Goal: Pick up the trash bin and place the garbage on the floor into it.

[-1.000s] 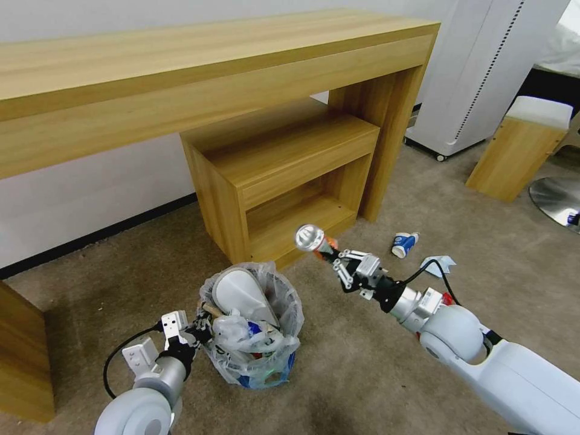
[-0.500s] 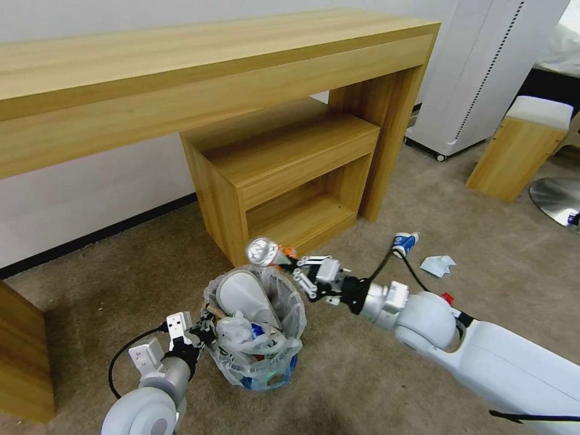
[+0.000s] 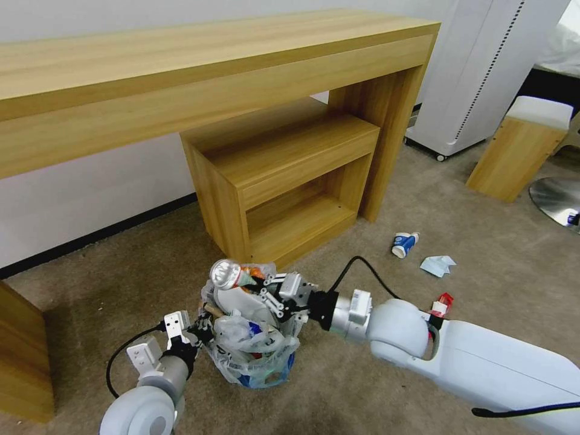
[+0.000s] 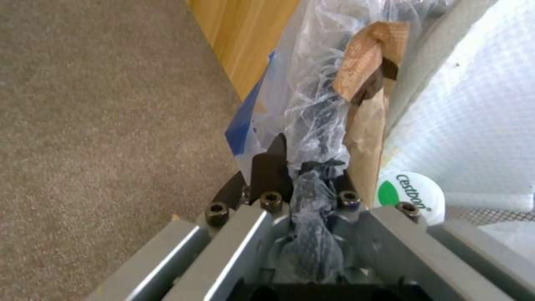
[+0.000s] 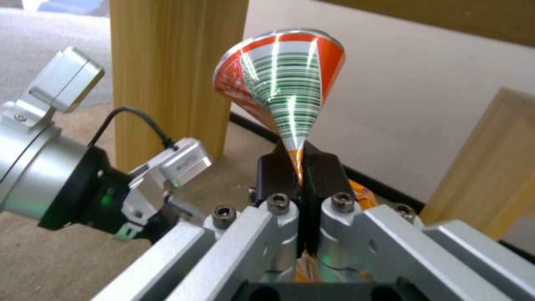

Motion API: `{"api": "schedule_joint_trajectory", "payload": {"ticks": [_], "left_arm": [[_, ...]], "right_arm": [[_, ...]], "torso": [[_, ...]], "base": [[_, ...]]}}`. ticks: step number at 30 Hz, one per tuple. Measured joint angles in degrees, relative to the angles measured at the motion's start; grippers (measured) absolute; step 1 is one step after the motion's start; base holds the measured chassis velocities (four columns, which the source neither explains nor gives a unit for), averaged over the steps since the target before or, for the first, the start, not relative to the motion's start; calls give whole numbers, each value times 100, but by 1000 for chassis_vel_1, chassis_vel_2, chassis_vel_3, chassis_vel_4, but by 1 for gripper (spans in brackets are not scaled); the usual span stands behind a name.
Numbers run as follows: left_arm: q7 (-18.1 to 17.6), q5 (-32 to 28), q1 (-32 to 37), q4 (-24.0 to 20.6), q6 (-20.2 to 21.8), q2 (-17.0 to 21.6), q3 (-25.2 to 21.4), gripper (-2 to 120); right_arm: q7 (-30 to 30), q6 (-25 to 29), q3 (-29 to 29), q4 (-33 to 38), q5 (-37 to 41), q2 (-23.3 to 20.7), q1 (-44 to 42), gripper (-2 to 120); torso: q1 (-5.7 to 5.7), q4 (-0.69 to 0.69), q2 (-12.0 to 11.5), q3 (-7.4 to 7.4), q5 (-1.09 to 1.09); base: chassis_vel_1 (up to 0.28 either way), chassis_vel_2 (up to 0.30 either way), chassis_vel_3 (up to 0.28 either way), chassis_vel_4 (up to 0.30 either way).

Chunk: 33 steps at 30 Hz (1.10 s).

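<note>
The right gripper [image 3: 261, 289] pinches a crushed can [image 3: 228, 275] over the bin [image 3: 257, 368], at its 12 o'clock rim. The left gripper [image 3: 202, 329], at 9 o'clock, clamps the bag edge. Next, I'd say: release.

A room with wooden furniture along a white wall.

A long light-wood desk [image 3: 199, 66] stands against the white wall [image 3: 90, 187], and its top is bare. Under its right end sits a lower wooden shelf unit [image 3: 284, 175] with one open compartment, just beside the right leg of the desk. A black baseboard [image 3: 103, 232] runs along the foot of the wall. Near the left edge there is part of another wooden piece [image 3: 24, 356]. At the right, a white appliance on small wheels [image 3: 483, 72] stands behind the desk's end, and near it a wooden stool with a white top [image 3: 522, 148]. A round metal base [image 3: 559, 199] lies at the far right edge.
</note>
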Motion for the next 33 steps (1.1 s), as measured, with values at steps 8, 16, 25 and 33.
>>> {"api": "schedule_joint_trajectory", "payload": {"ticks": [8,16,25,33], "left_arm": [[2,-1,59,-90,-8,-23,-90,1],[2,-35,58,-139,-16,6,-123,1],[1,-56,103,-283,-23,1,-188,1],[-16,-80,148,-406,-23,-5,-226,1]], "right_arm": [[398,-520,-548,38,104,156,478,0],[607,-917,-796,122,167,111,715,0],[696,-1033,-1070,53,206,189,899,0],[752,-1023,-1216,-26,211,257,838,0]], "torso": [[0,0,0,0,1],[0,0,0,0,1],[0,0,-1,0,1],[0,0,-1,0,1]], "base": [[0,0,0,0],[0,0,0,0],[0,0,0,0],[0,0,0,0]]}}
